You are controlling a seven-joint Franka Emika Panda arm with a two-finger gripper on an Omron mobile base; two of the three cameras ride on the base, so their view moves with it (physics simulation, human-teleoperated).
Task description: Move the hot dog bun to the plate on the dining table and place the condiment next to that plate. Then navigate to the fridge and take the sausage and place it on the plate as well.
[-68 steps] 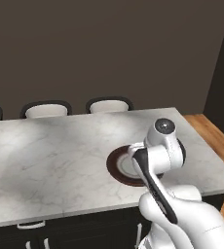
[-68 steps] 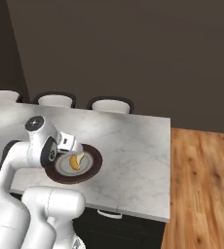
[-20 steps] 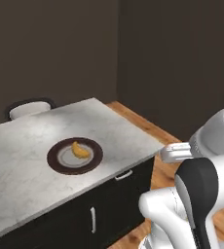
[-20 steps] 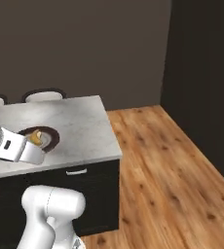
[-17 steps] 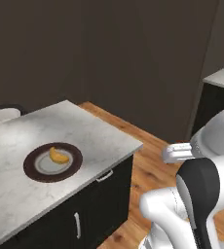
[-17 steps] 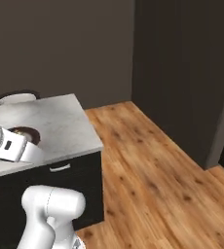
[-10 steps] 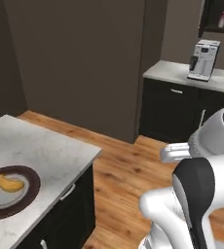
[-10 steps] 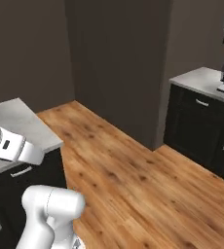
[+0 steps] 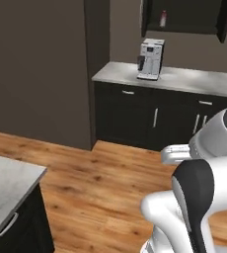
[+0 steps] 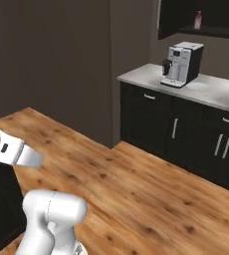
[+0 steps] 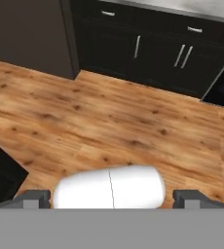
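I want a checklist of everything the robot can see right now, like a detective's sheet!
Surface: a corner of the dining table sits at the lower left of the left base view, its visible marble bare.
Job's things: the condiment bottle, on a dark shelf above the coffee machine.
Clutter: a coffee machine stands on the kitchen counter.
Grippers: in the hand view the jaws stand wide apart with nothing between them, the gripper over the wooden floor.
Cables: nothing seen.
Surroundings: black cabinets under the counter, dark brown walls.
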